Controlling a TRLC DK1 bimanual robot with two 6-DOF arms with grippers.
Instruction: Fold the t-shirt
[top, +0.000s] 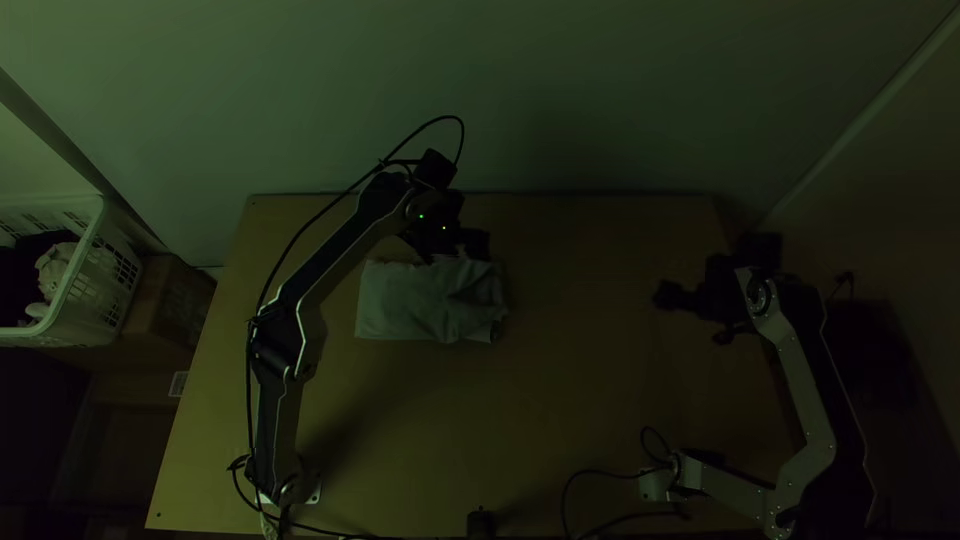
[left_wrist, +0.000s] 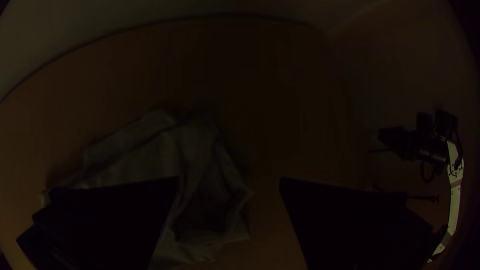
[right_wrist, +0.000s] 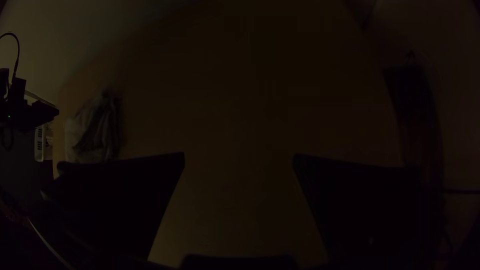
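1. The t-shirt (top: 405, 305) lies left of centre in the top view's frame, a compact folded bundle; I cannot tell how many layers it has.
2. Its left and lower edges run fairly straight; the right end is rumpled, with deep creases and a dark hollow.
3. The wooden table (top: 600, 430) surrounds it. The cloth sits nearer the table's far edge, across the upper part of the frame, than its near edge, along the bottom.
4. The left gripper (top: 450, 248) is over the cloth's upper edge, upper middle of the frame. In the left wrist view, the left gripper (left_wrist: 229, 181) has its fingers wide apart. Whether they touch the cloth, I cannot tell.
5. The right gripper (top: 692, 316) is right of centre, just inside the table's right edge and well apart from the cloth. The right wrist view shows the right gripper (right_wrist: 239, 156) with its fingers spread.
6. A wide stretch of wood separates cloth and right gripper; another runs from the cloth down towards the near edge.
7. At the frame's left edge, beside the table, a white plastic basket (top: 108, 285) holds cloth items.
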